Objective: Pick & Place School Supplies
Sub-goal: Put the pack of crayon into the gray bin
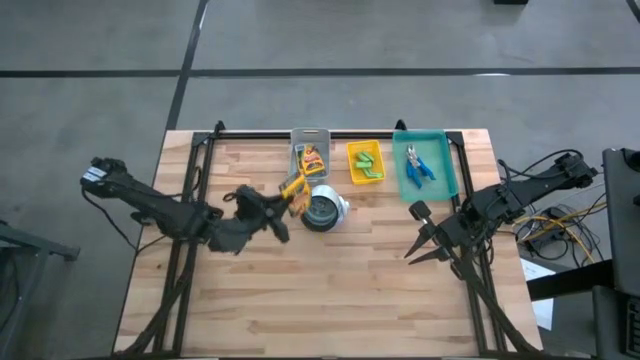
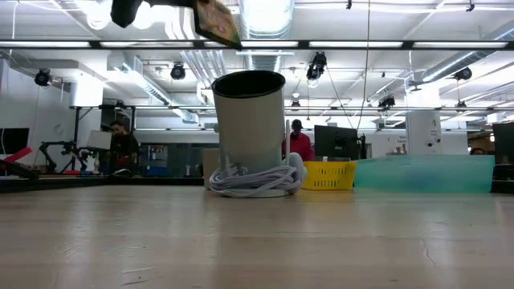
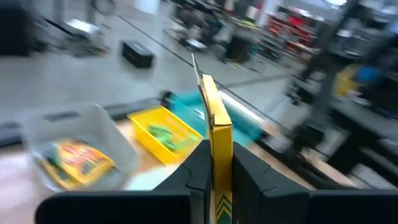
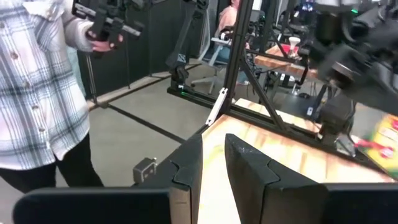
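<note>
The left tool (image 1: 283,207) hangs above the middle of the bench (image 1: 330,290), its fingers (image 3: 198,171) clamped narrowly on a yellow-and-green crayon box (image 3: 214,134) held on edge. In the high view that box (image 1: 294,190) sits in the air just beside a grey cup (image 1: 322,210) with a white cord wound round its base; in the low view it shows above the cup's rim. A second crayon box (image 1: 312,160) lies in the clear bin (image 1: 310,134) at the far edge of the bench. Next to that bin, the yellow bin (image 1: 352,164) holds green sticks (image 1: 367,165), and the teal tray (image 1: 447,165) beside it holds blue-handled pliers (image 1: 416,167). The right tool (image 1: 425,232) waits over the right side of the bench, its fingers (image 4: 189,165) narrow with a slim gap between them and nothing in it. A person in a checked shirt (image 4: 34,87) stands beyond the bench.
</note>
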Available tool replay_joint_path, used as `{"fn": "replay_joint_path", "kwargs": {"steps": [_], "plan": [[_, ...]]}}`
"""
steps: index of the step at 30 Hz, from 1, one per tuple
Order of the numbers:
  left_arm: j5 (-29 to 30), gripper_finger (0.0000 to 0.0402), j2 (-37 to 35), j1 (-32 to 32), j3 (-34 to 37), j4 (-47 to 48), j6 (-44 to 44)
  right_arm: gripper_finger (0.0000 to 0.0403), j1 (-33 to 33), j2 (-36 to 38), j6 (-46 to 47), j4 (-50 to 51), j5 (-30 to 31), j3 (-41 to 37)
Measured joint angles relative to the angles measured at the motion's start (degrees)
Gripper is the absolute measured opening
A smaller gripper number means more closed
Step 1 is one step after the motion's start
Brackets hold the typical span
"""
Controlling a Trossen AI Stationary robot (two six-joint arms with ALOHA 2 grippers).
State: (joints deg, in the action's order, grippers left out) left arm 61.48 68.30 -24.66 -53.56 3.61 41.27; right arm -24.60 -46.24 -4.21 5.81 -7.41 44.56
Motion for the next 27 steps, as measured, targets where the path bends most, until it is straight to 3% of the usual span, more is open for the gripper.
{"fn": "replay_joint_path", "kwargs": {"steps": [5, 10, 20, 27], "plan": [[-2.0, 0.0039, -0.1, 8.0, 0.0, 0.0, -9.0, 0.0068, 0.0, 0.0, -3.4, 0.0, 0.0, 0.0], [-12.4, 0.0039, -0.2, 18.9, -0.4, -0.2, -19.1, 0.0068, 0.0, 0.0, -3.5, 0.0, 0.0, 0.0], [-32.2, 0.0039, 1.5, 42.5, -0.4, -0.4, -27.5, 0.0068, 0.0, 0.0, -3.4, 2.7, 0.0, 0.0], [-55.7, 0.0039, 5.9, 54.8, -0.4, -7.4, -30.5, 0.0068, 0.0, 0.0, -3.3, 4.8, 0.0, 0.0]]}}
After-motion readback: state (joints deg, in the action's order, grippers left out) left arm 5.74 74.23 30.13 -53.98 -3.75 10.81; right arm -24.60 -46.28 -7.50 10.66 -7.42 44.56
